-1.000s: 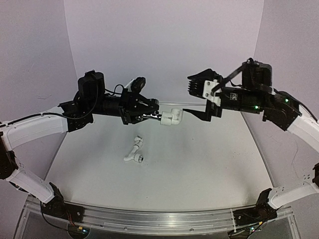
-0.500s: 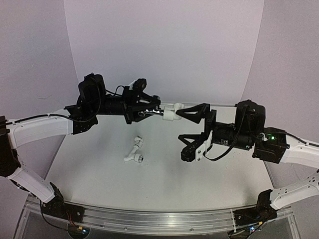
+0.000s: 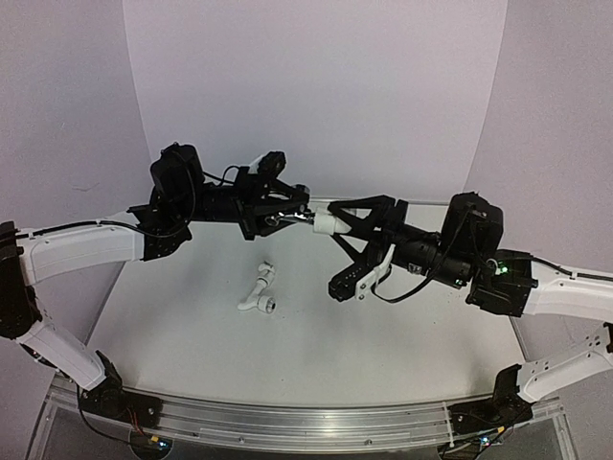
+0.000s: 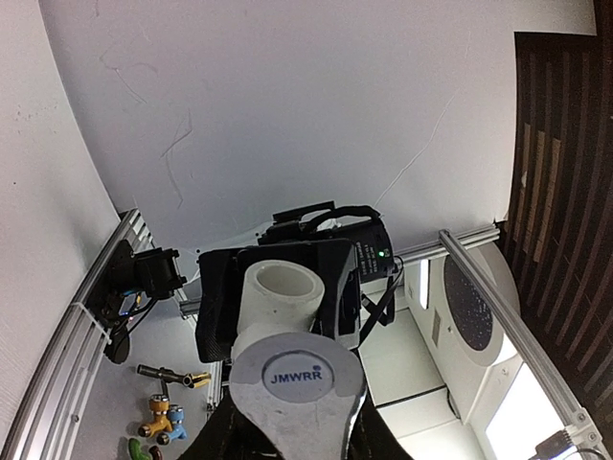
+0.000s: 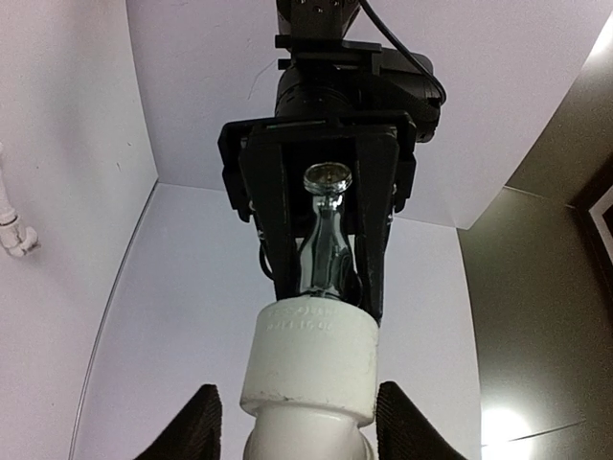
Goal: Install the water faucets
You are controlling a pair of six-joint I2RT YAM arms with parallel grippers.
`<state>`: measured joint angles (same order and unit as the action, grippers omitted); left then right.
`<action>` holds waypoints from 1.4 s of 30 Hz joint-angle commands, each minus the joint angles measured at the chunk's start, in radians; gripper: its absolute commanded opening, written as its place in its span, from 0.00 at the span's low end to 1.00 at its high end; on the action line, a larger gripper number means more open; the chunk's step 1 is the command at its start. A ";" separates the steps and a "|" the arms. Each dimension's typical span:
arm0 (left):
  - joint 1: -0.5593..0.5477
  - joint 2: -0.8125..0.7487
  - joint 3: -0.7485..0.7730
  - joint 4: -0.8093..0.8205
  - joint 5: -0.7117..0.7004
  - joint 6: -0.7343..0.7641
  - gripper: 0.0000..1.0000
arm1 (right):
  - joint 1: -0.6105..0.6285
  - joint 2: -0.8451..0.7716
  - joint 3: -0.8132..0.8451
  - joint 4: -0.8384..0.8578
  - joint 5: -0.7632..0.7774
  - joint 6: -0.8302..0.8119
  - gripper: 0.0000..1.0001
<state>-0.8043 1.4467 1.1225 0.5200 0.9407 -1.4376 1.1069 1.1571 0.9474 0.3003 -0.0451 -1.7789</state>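
White table (image 3: 383, 331) below: the right gripper (image 5: 299, 426) is half open and closing around the white fitting (image 3: 326, 223), mid-air on the chrome faucet (image 5: 324, 244) that the left gripper (image 3: 287, 213) pinches. Best to centre it, close squarely on the collar, then turn without bending the stem.

Chrome faucet (image 5: 324, 240) apparently seated in fitting (image 5: 308, 359), aloft

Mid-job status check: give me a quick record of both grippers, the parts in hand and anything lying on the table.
left gripper: shut on chrome faucet, held above the table
chrome faucet: end seated in white fitting
right gripper: open, fingers either side of white fitting, gaps visible in its wrist view
loose white part: lying on table, apart from both grippers
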 commanded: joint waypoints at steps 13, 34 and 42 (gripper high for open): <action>-0.008 -0.081 0.080 -0.370 -0.138 0.561 0.00 | 0.006 0.059 0.310 -0.258 -0.033 0.726 0.16; -0.058 -0.187 0.011 -0.285 -0.211 0.842 0.00 | -0.041 0.083 0.445 -0.294 -0.125 1.588 0.00; -0.068 -0.226 -0.011 -0.248 -0.240 0.898 0.00 | -0.132 0.110 0.495 -0.293 -0.294 1.955 0.00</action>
<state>-0.8646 1.2724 1.1393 0.2923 0.6959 -0.6252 1.0507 1.2819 1.3372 -0.1589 -0.3353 -0.1263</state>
